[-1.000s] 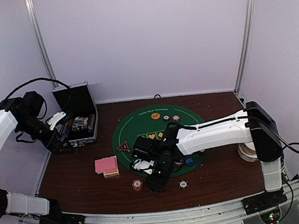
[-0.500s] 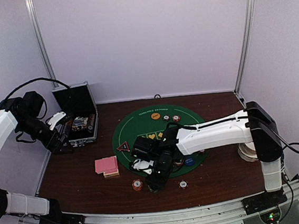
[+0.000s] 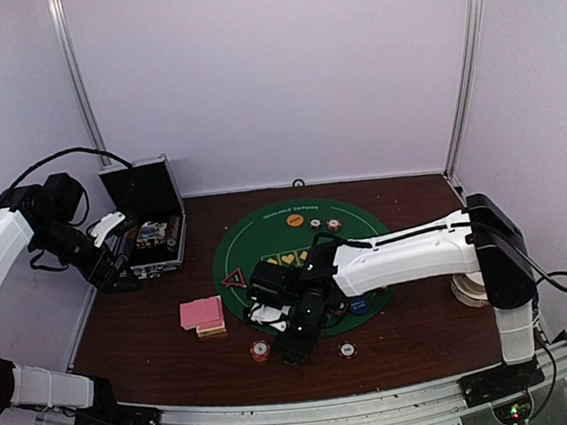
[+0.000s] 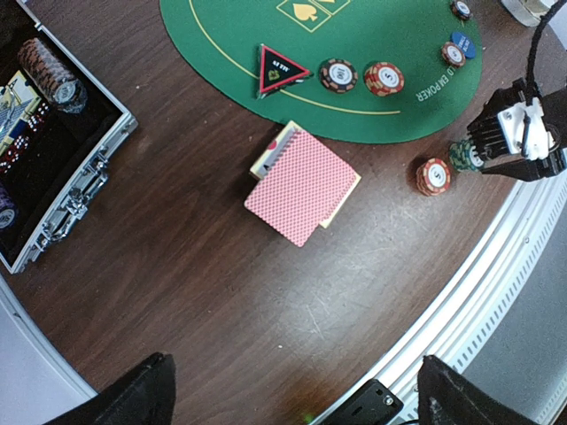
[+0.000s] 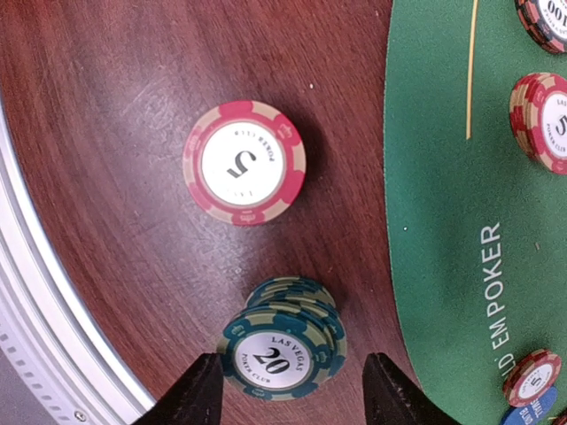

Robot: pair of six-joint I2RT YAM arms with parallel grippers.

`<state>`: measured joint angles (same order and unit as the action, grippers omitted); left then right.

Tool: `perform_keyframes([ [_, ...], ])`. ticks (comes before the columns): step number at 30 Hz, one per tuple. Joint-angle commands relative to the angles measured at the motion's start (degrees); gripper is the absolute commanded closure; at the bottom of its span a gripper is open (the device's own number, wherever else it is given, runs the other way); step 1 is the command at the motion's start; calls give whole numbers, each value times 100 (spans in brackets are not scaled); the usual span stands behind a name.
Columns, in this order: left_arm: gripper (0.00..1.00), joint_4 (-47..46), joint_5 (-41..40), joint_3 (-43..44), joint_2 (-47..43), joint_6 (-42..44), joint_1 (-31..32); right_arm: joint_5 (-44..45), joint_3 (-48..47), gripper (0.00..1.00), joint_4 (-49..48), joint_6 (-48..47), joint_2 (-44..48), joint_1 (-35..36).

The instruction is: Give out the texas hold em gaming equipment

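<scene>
A leaning stack of green striped chips [image 5: 283,350] stands on the wooden table just off the mat. My right gripper [image 5: 292,394] is open and straddles it: the left finger is close to the stack and a gap shows on the right. A red chip stack [image 5: 244,162] sits beside it, the same red chip stack [image 3: 261,350] left of the right gripper [image 3: 294,340] from above. Pink-backed cards [image 4: 301,186] lie on the table. The black-red triangle [image 4: 282,69] and two chips [image 4: 338,75] rest on the felt. My left gripper [image 4: 292,398] hangs open and empty, high above the table.
The round green felt mat [image 3: 256,237] carries an orange disc [image 3: 295,219], a blue disc [image 3: 359,307] and more chips. The open black case [image 3: 150,230] stands at the back left, near the left gripper [image 3: 108,265]. A lone chip [image 3: 348,349] lies near the front. A pale roll [image 3: 467,290] sits far right.
Almost nothing differs in the top view. The right gripper stays low over the green chips beside the red stack, and the left arm holds still by the case.
</scene>
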<state>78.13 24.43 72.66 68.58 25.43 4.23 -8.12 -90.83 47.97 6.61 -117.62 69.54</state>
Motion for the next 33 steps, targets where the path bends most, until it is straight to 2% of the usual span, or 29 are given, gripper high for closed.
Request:
perform_keyframes([
  [1,2,54,40,152,-49,76,25,250,-207,42,16,-3,-34,98],
  [13,2,72,59,151,-59,85,25,361,-253,33,55,-25,-143,209],
  [17,3,76,59,144,-63,84,31,385,-241,32,26,-37,-217,209],
  [28,2,73,16,126,-79,94,26,379,-294,50,-42,-39,-283,209],
  [33,2,72,32,108,-74,94,26,360,-298,51,8,-35,-206,210],
])
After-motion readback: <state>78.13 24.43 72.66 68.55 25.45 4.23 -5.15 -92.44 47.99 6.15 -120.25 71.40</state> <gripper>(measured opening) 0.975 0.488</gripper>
